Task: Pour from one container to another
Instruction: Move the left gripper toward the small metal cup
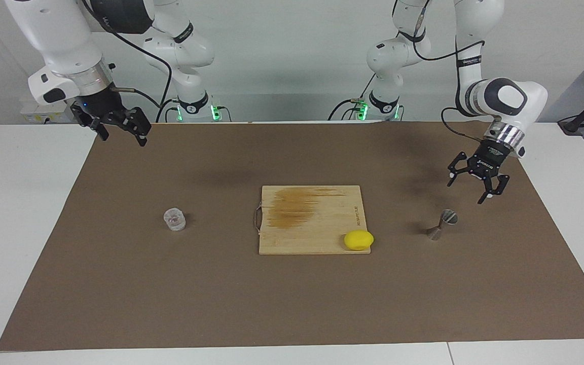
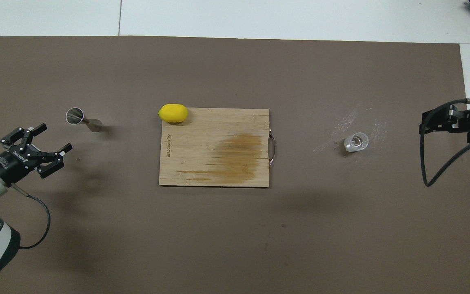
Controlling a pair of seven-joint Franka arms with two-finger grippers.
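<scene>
The clear glass tumbler [image 1: 174, 219] [image 2: 356, 142] stands upright on the brown mat toward the right arm's end. The steel jigger [image 1: 441, 224] [image 2: 82, 118] stands on the mat toward the left arm's end. My left gripper [image 1: 467, 188] [image 2: 56, 136] hangs open over the mat close to the jigger, apart from it, with nothing between its fingers. My right gripper [image 1: 123, 138] [image 2: 424, 121] waits open and empty over the mat's edge at its own end, well away from the glass.
A wooden cutting board [image 1: 312, 218] with a dark stain lies mid-table. A yellow lemon [image 1: 358, 240] [image 2: 173, 113] rests at the board corner toward the jigger. Whitish smears [image 2: 357, 120] mark the mat by the glass. The mat [image 1: 292, 304] is bare elsewhere.
</scene>
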